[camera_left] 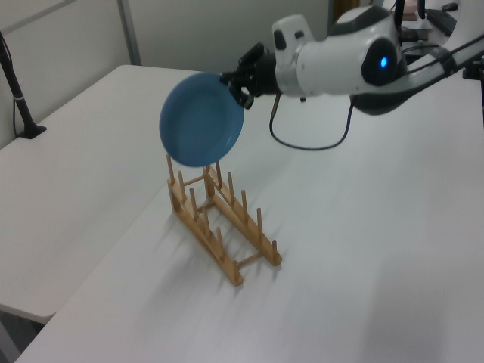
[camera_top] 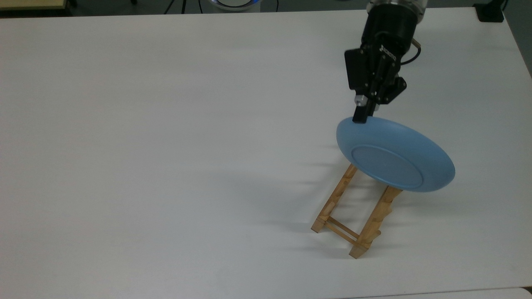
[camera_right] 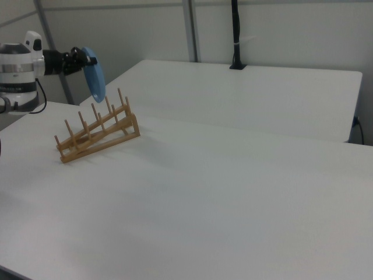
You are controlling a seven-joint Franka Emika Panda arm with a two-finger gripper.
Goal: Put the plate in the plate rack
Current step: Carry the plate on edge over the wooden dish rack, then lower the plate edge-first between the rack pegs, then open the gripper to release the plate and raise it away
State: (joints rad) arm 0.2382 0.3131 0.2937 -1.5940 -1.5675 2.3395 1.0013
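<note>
Top view: black two-finger gripper [camera_top: 360,118] clamped on rim of round light-blue plate [camera_top: 395,154], held tilted above far end of light-wood pegged plate rack [camera_top: 357,216].

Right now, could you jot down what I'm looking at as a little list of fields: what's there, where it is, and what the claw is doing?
claw: shut on the plate's rim
plate: light blue, held up on edge, tilted, in the air above the rack's far end in the top view
plate rack: light wood, upright pegs, standing on the table, no plate in it yet
table: white
</note>
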